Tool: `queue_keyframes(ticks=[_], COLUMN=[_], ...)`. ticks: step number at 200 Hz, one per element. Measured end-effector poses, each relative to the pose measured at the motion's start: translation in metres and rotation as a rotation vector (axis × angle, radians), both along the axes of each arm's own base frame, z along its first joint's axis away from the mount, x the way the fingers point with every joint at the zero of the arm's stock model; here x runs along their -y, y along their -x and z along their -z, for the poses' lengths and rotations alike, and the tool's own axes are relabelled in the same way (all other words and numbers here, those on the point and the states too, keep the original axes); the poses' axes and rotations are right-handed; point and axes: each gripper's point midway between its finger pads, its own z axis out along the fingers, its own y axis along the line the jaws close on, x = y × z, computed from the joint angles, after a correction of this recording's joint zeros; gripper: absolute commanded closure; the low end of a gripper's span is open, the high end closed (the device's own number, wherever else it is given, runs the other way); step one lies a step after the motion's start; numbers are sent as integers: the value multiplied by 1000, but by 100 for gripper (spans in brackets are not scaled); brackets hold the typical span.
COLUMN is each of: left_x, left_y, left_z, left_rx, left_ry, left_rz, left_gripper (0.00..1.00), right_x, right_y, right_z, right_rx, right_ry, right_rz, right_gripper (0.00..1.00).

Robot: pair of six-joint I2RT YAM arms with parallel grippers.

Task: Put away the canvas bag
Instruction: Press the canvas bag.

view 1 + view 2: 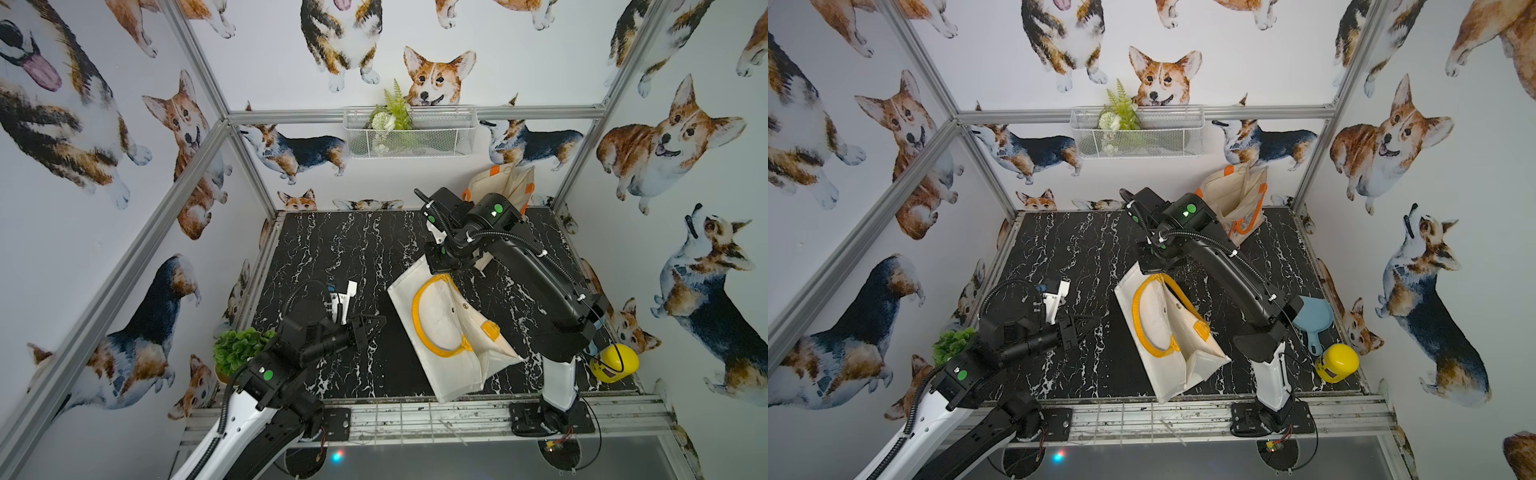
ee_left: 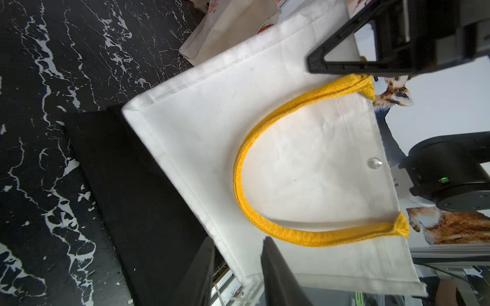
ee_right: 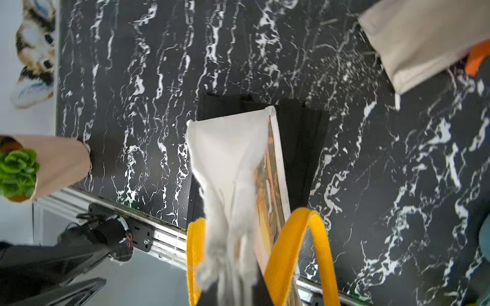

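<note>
Front-left corner of the counter (image 1: 332,249): small green potted plant (image 1: 237,347), just beside the left arm.

The left end effector (image 1: 376,326) is raised over bare counter and points toward the canvas bag (image 1: 436,316), near its edge but apart from it. The left wrist view shows its jaws standing a narrow gap apart with nothing between them.

Back wall, centre: white wire basket (image 1: 436,137) hangs on the frame rail, with a fern (image 1: 395,108) in its left end.

The canvas bag is cream and sits centre-right of the counter. Its broad side faces up in both top views, and a yellow handle (image 1: 415,307) loops across that face. Its near end overhangs the front rail (image 1: 415,415). Its far end is raised, with a black cloth on the counter below. Cannot tell whether any part of the bag touches the counter.

The right end effector (image 1: 443,270) is at the bag's far top edge, right by the handle's end. It is clamped on the canvas, and in the right wrist view the bag hangs away from it.

Back-right corner: a second bag (image 1: 503,187) with orange handles stands upright against the wall, well apart from the held one.

Right edge, in a top view: blue scoop (image 1: 1315,316), partly hidden behind the right arm. A yellow jar (image 1: 615,361) lies on its side near the front-right corner, just beside the scoop.
</note>
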Motion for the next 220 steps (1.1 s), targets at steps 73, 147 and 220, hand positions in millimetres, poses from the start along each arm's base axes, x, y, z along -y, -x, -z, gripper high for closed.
queue_keyframes(ticks=[73,147,220], left_x=[-7,-10,-2], left_y=[4,11,9], left_z=[-7,-5,3], left_rx=[-5,-18,-42], left_ry=[23,12,2], left_rz=[-34,-20,11], left_gripper=[66,59,47], right_x=[49,51,52], right_y=[-59,-72,-71], right_z=[30,45,48], right_rx=[-89,-135,-152], right_ry=[18,9,14], right_rz=[468,632,602], right_gripper=[100,98,43])
